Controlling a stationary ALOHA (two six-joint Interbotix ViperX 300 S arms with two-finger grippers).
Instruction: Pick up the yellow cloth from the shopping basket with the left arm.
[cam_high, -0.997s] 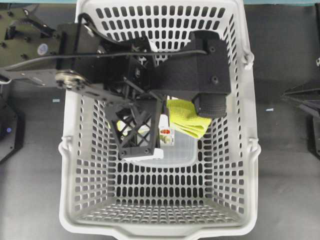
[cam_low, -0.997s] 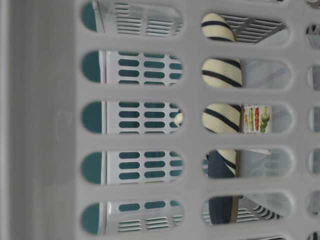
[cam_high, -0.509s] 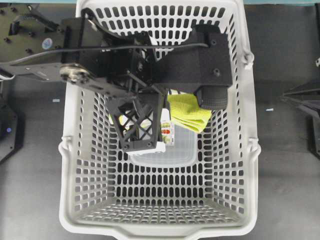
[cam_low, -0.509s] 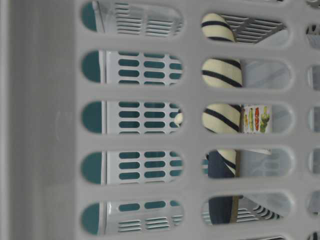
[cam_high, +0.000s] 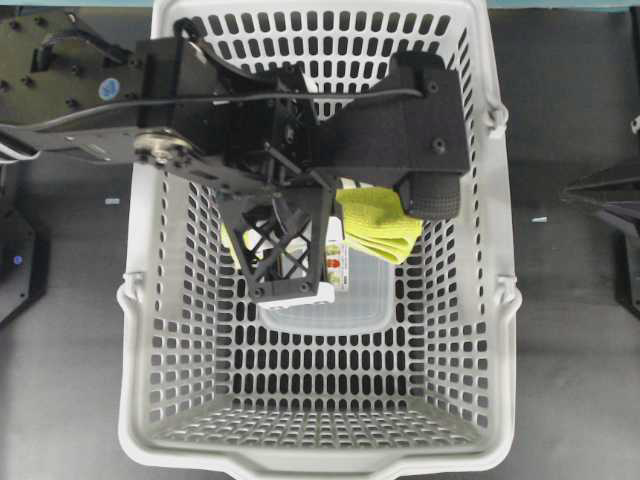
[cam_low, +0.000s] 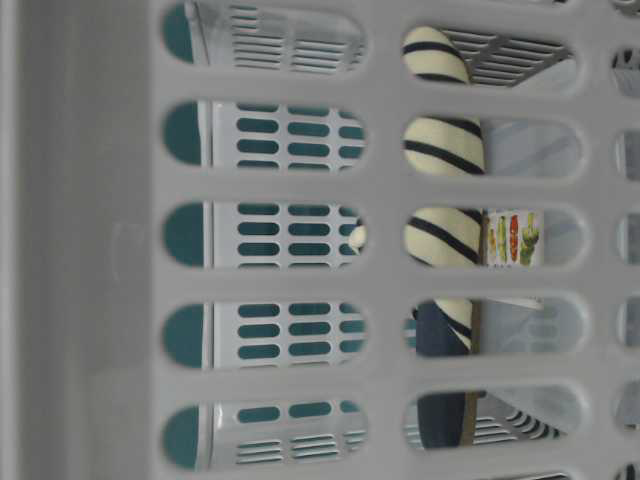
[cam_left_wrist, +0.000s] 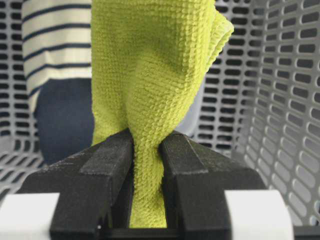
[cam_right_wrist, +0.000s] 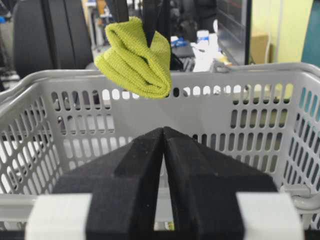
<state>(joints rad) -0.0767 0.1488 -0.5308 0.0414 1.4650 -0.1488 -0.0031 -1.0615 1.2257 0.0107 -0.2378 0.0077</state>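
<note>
A: Cloth, yellow: status?

B: Item: yellow cloth (cam_left_wrist: 150, 100), one piece, folded, towel-textured. Location: pinched between the fingers (cam_left_wrist: 107, 155) of the left gripper (cam_left_wrist: 146, 150), a narrow fold clamped between the pads, the rest bunched beyond them. From the right wrist view the yellow cloth (cam_right_wrist: 135, 57) hangs above the far rim of the shopping basket (cam_right_wrist: 280, 70), clear of the wall. Overhead, part of it (cam_high: 375, 222) shows beneath the left arm (cam_high: 300, 130).

A: Other contents of the basket?

B: Striped slipper (cam_left_wrist: 55, 45), cream and navy, lying on other items below the cloth. Small printed label (cam_high: 334, 268) on a clear plastic container, detail too small to read. Neither touches the cloth, as far as visible.

A: Right gripper?

B: Right gripper (cam_right_wrist: 163, 150): outside the basket, fingers pressed together on nothing, idle.

A: Step in hand?

B: Judgement: grasp made, lift under way or near complete. The cloth appears free of the basket floor; the task reads as nearly done.

A: Requirement for the next move?

B: Judgement: keep the pinch firm and carry the cloth straight up, away from the rim. Risk noted: hold is on a thin fold only, so a jerk could let the soft fabric slip out.
</note>
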